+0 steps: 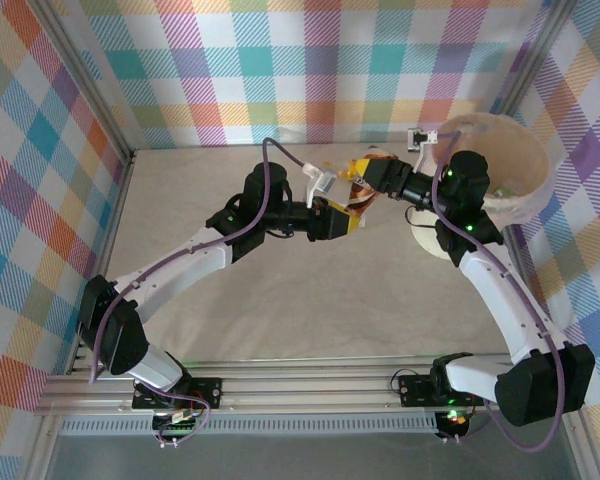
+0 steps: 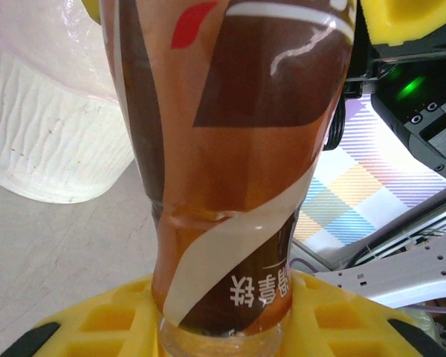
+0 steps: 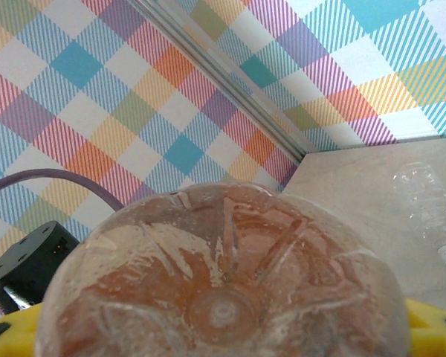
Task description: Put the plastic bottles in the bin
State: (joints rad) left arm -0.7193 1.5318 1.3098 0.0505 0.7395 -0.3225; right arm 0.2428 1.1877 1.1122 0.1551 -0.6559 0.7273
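A plastic bottle [image 1: 359, 196] with an orange and brown label hangs over the middle of the table, with a gripper at each end. My left gripper [image 1: 342, 220] is opening around its neck end; in the left wrist view the bottle [image 2: 238, 149] rises out of the yellow jaws [image 2: 223, 331]. My right gripper [image 1: 370, 176] is shut on the other end, and the bottle's ribbed base [image 3: 223, 282] sits between its yellow fingers [image 3: 7, 331]. The bin [image 1: 525, 195], a cream-white bucket with a bag liner, stands just right of the two grippers. A clear bottle [image 3: 429, 199] lies on the table.
Plaid walls close in the table on the left, back and right. The right arm's wrist [image 1: 470, 180] hangs over the bin's near rim. The bin's ribbed wall [image 2: 52, 149] stands close to the right of the held bottle.
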